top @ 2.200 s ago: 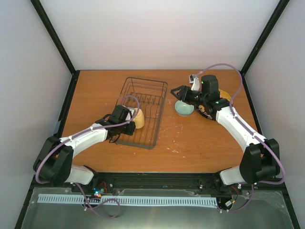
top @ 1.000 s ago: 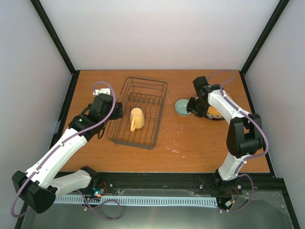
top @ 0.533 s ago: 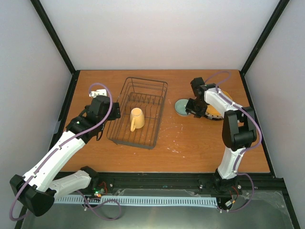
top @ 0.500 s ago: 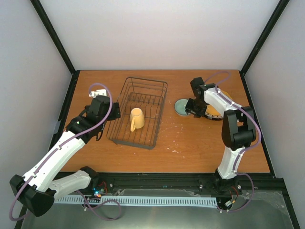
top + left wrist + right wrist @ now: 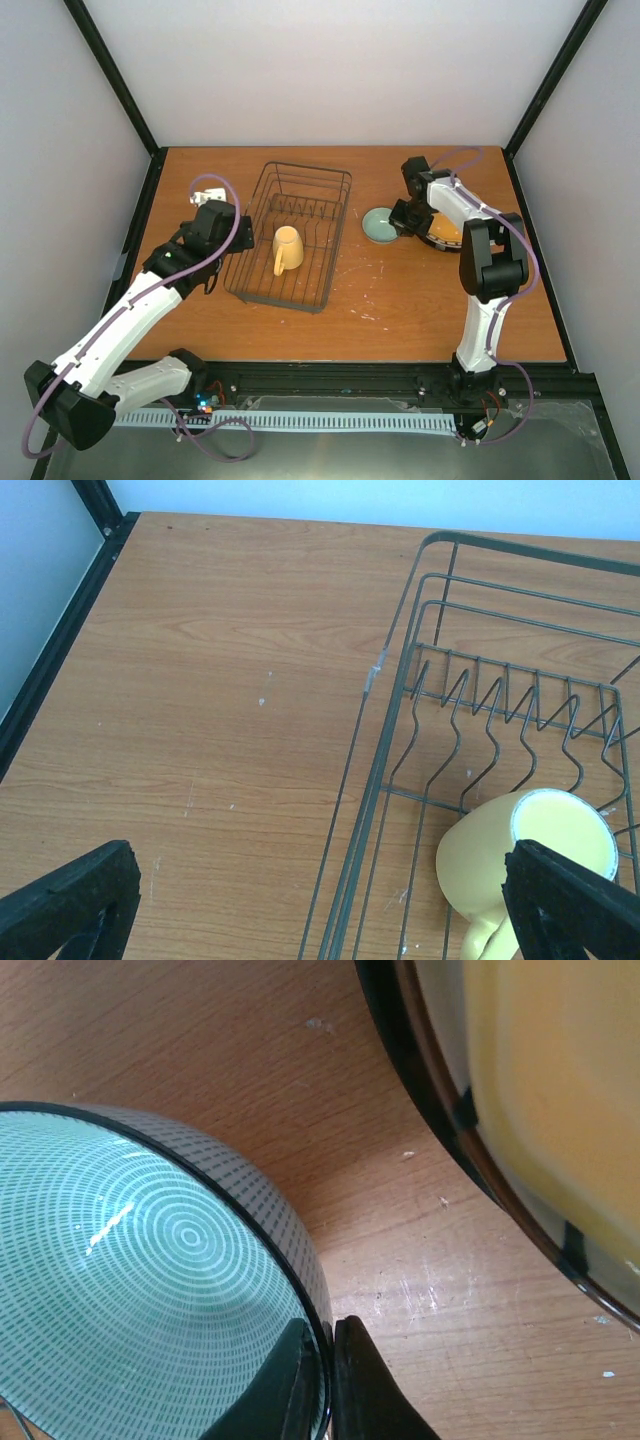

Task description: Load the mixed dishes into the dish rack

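Observation:
The dish rack (image 5: 305,168) stands left of the table's centre, with the yellow mug (image 5: 287,248) standing upside down inside. My left gripper (image 5: 238,238) hangs open over the rack's left rim (image 5: 380,770), nothing between its fingers (image 5: 70,900); the mug (image 5: 520,855) stands by the right finger. The mint-green bowl (image 5: 379,225) sits on the table right of the rack. My right gripper (image 5: 325,1380) is shut on the bowl's rim (image 5: 150,1290), one finger inside and one outside. A stack of plates (image 5: 446,233) lies right of the bowl, partly under the right arm.
The plate stack's dark rim (image 5: 420,1090) is close to the right of the right gripper, with a strip of bare wood between it and the bowl. A black frame post (image 5: 100,505) runs along the table's left edge. The rack's upright prongs (image 5: 500,705) stand beyond the mug.
My right gripper's jaws have closed onto the bowl's rim. Before that, the left arm let go of the mug in the rack and drew back to the left; lately it has held still.

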